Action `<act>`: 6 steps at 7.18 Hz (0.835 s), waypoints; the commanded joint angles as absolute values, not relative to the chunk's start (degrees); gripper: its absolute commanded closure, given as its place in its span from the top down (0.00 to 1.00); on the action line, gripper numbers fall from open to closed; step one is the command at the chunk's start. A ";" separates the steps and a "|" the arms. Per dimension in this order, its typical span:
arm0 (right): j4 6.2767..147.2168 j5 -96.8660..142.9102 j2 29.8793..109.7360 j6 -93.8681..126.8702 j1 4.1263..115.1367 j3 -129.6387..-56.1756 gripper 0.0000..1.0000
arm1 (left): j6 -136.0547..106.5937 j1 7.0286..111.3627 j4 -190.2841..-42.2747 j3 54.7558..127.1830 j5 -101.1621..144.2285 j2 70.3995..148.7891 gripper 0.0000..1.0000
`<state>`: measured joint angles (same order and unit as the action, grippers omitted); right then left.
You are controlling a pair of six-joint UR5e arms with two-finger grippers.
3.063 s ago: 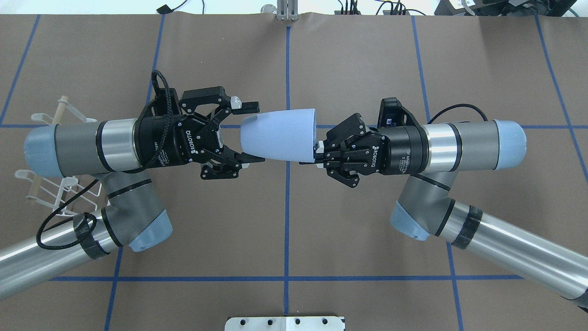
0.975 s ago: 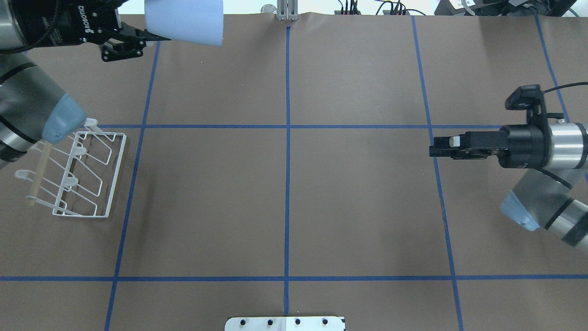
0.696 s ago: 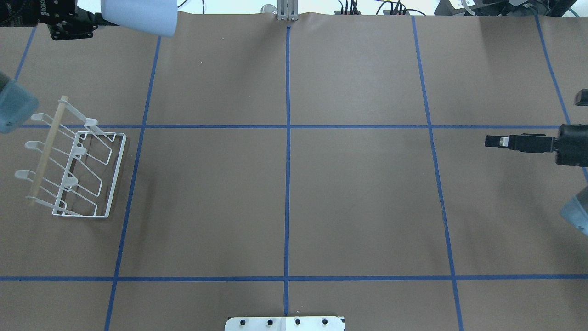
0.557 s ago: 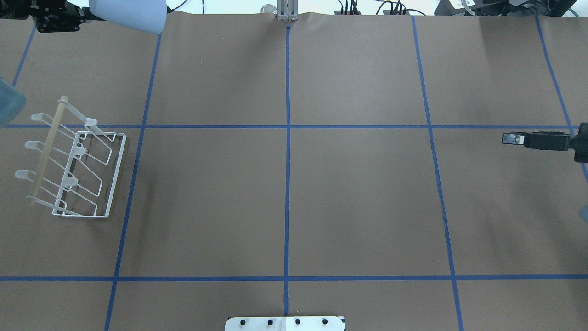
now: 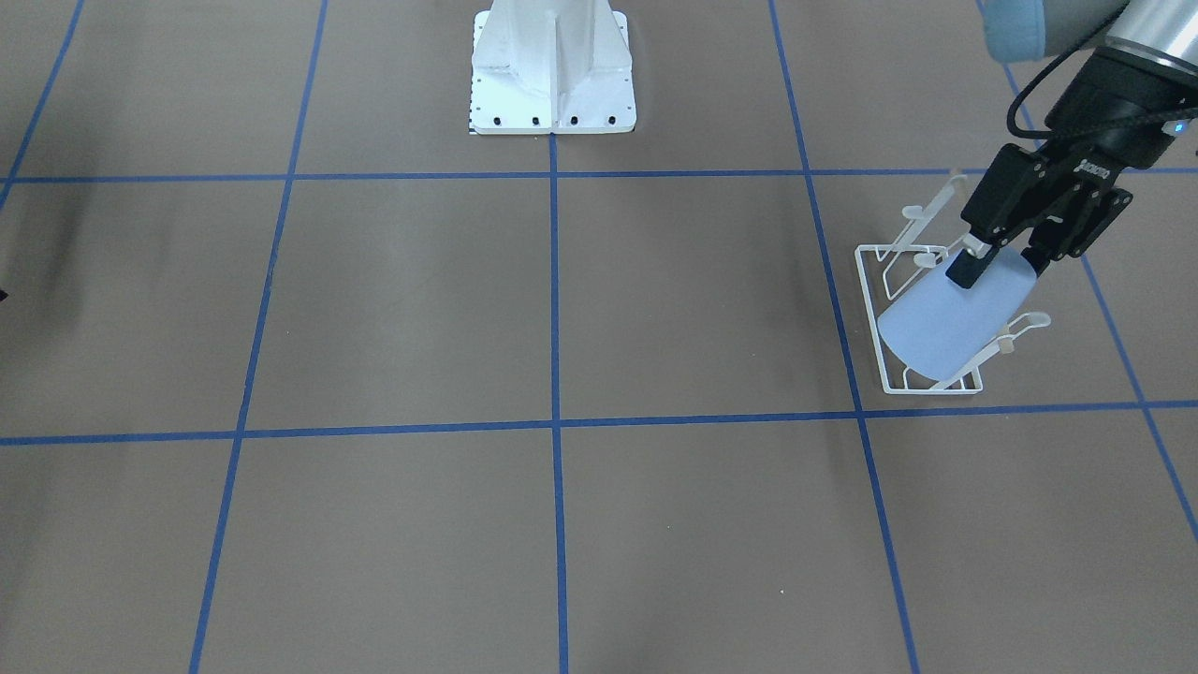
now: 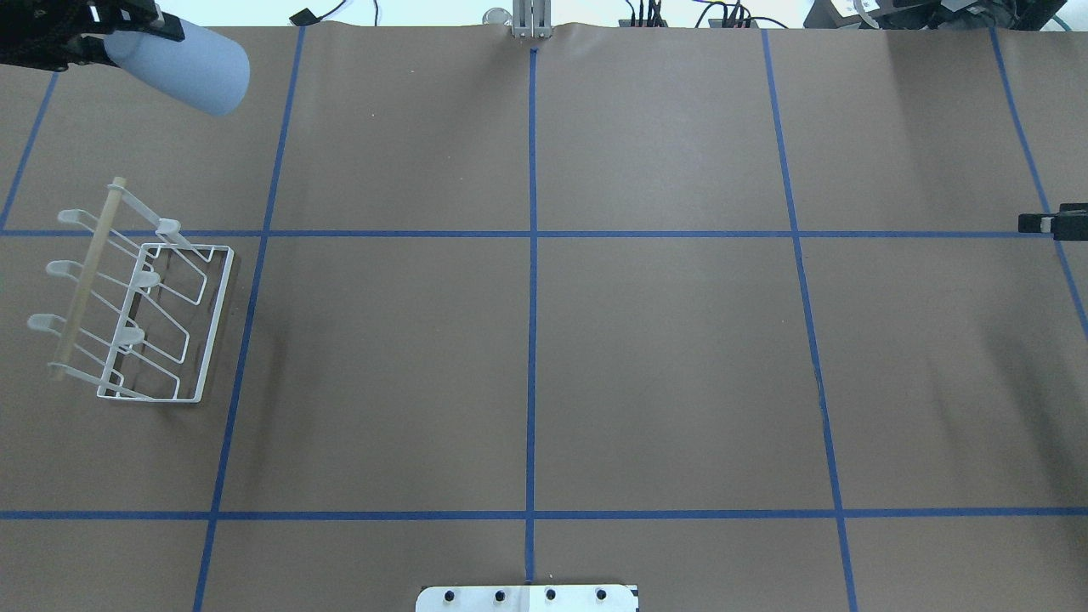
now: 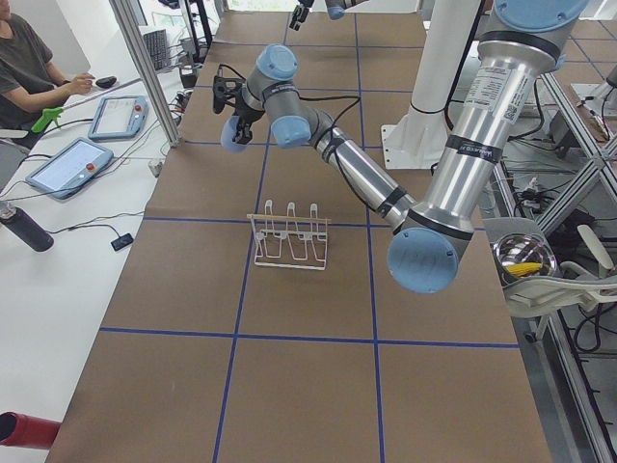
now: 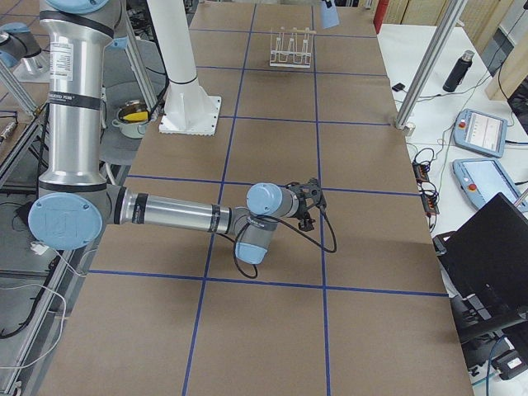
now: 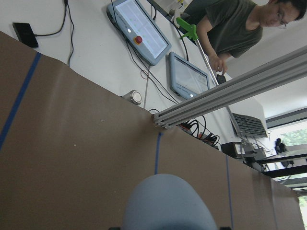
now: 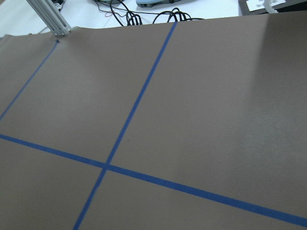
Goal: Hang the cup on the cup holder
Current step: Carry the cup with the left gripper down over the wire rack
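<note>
Hovering: cup (image 6: 183,72), tilted in the air, wide end angled down, well apart from the rack (image 6: 146,279).
Left gripper (image 5: 1000,265): fingers closed on the cup's narrow end.
Rack: upright on the table (image 6: 663,357), left side.
Right gripper (image 6: 1041,223): at the table's right edge; fully open.

Overhead, front views opposed, sharing cup holder (image 6: 87,276)

We see: cup (image 6: 183,66), pale lavender-blue, plain, tapered, gripped at its base, aloft, tilted | rack (image 6: 129,337), white wire, wooden top rod, upright on the table (image 6: 595,340), apart from cup.
</note>
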<state>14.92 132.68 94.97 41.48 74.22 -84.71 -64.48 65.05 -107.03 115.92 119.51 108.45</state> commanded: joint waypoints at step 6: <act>70.80 135.09 90.18 12.42 78.22 -98.50 1.00 | -46.05 59.68 -79.72 114.37 122.23 109.85 0.00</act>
<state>61.63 134.98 90.87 17.43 77.44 -94.52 -46.44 59.69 -79.97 117.65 118.66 108.71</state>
